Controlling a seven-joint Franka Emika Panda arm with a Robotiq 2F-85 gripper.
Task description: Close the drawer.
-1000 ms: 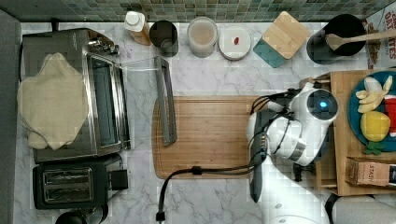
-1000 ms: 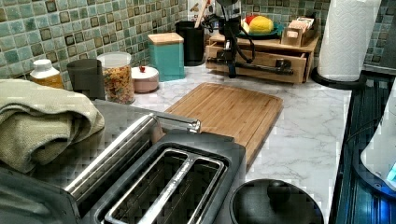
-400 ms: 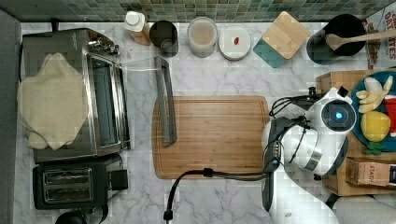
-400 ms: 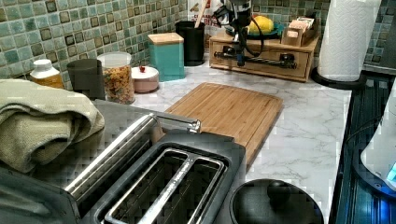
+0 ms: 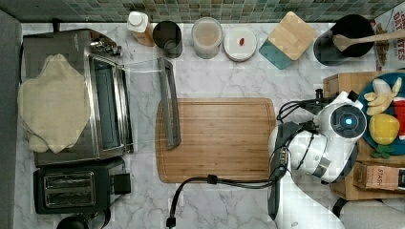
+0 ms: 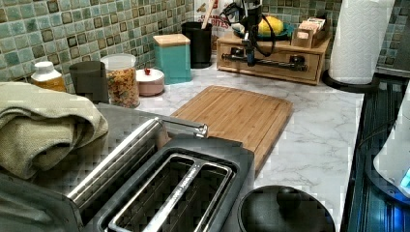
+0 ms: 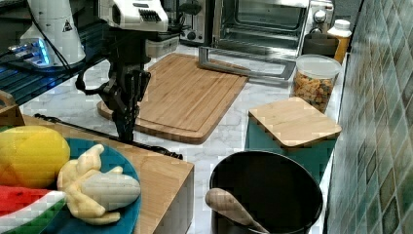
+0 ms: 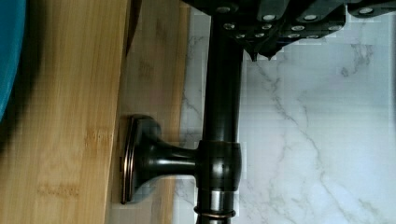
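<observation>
- The drawer (image 6: 270, 60) sits in the wooden box right beside the pincer (image 7: 124, 129), and looks almost pushed in
- The pincer is shut against the dark bar handle (image 8: 222, 116)
- The wood is stiff and light, I think; the smooth bar may slip, so push it straight

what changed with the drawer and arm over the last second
The claw, at the drawer's dark bar handle, travelled toward the wooden box unit, rightward in the top view. The drawer went in with it: its front stuck out a second ago and now sits about flush. The cutting board, oven and jars stayed put.
</observation>
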